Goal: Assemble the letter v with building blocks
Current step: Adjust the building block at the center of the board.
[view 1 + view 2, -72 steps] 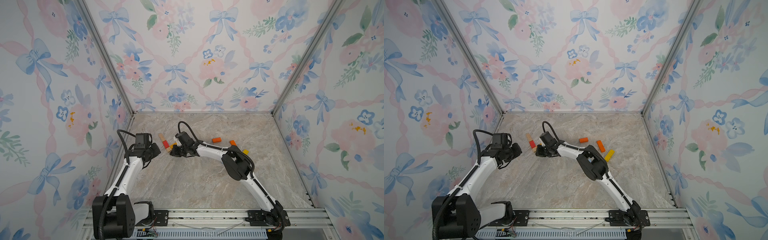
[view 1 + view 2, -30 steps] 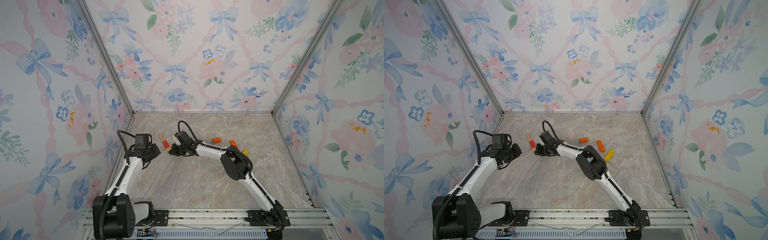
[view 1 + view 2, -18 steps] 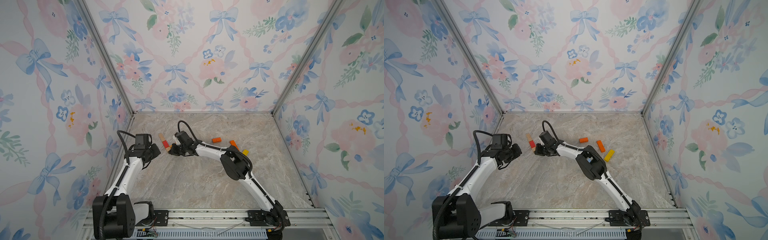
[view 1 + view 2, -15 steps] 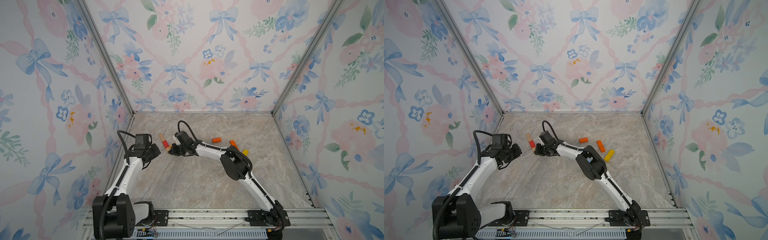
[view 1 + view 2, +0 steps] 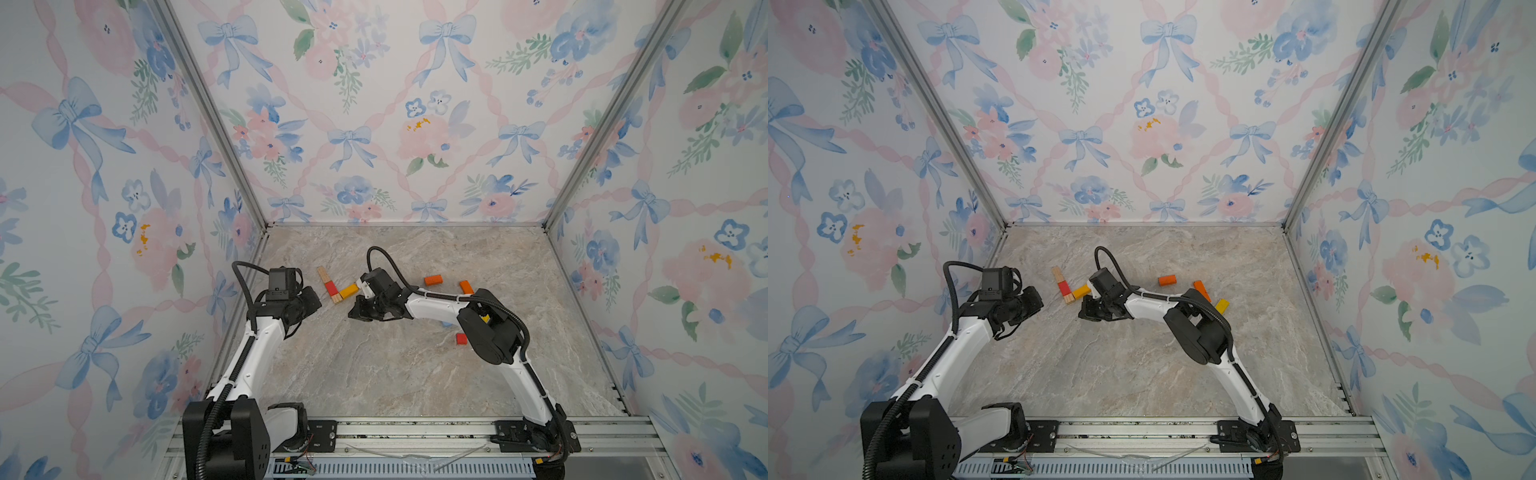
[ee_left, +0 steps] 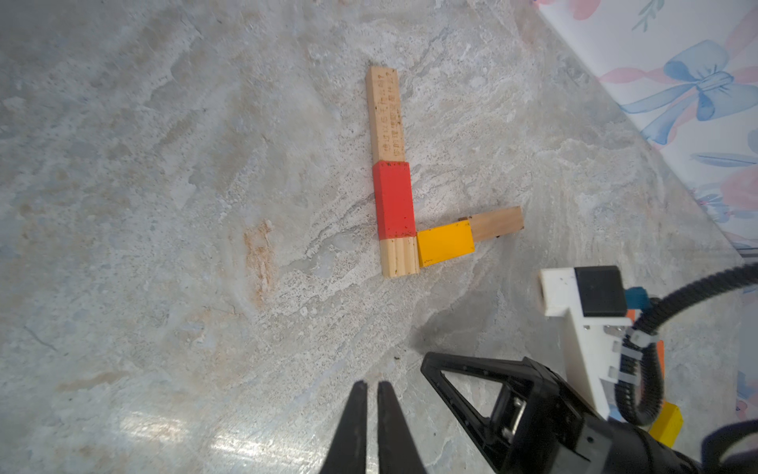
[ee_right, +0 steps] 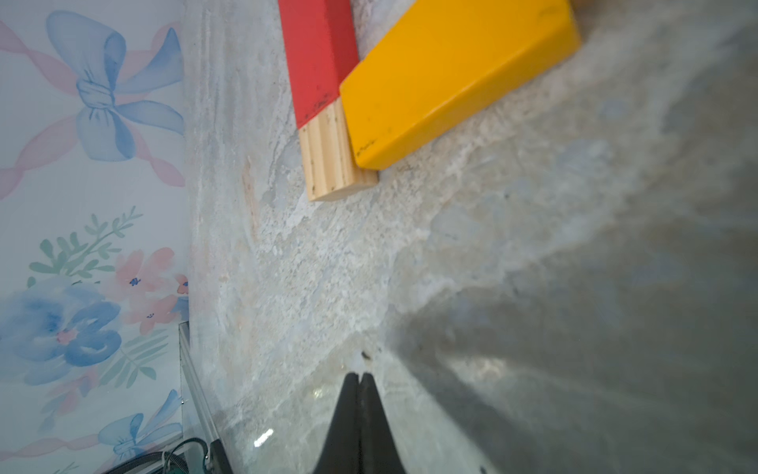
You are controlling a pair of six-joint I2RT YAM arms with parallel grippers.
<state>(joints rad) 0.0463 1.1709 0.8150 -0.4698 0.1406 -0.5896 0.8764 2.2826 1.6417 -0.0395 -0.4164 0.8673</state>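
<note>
Starting nearest the arm bases, the marble tabletop (image 5: 374, 374) is bare, with a small red block (image 5: 460, 338) lying alone at near right beside the right arm's elbow. It looks like a spare that has not been used.

Farther in, the two pincers face each other across the work. The left gripper (image 6: 370, 388) hovers at the left with its jaws almost together, only a thin slit between them, and nothing in it. The right gripper (image 7: 359, 379) sits low over the table just near of the figure. Its jaws are pressed tight together and it is also empty. That closed tip would suit nudging a block better than lifting one.

Just beyond the right gripper lie the assembled building blocks. A long wooden bar with a red band (image 6: 391, 172) runs from far left toward the near side. A shorter yellow-and-wood bar (image 6: 447, 242) butts against the long bar's near end and angles off to the far right. The two touch at the corner and open toward the far wall. In the left wrist view the angle looks wide, closer to an L than a V, so the yellow arm probably needs swinging inward.

Farthest back, at the right, two orange blocks (image 5: 1168, 280) (image 5: 1201, 289) and a yellow block (image 5: 1222, 306) lie well apart from the figure.
</note>
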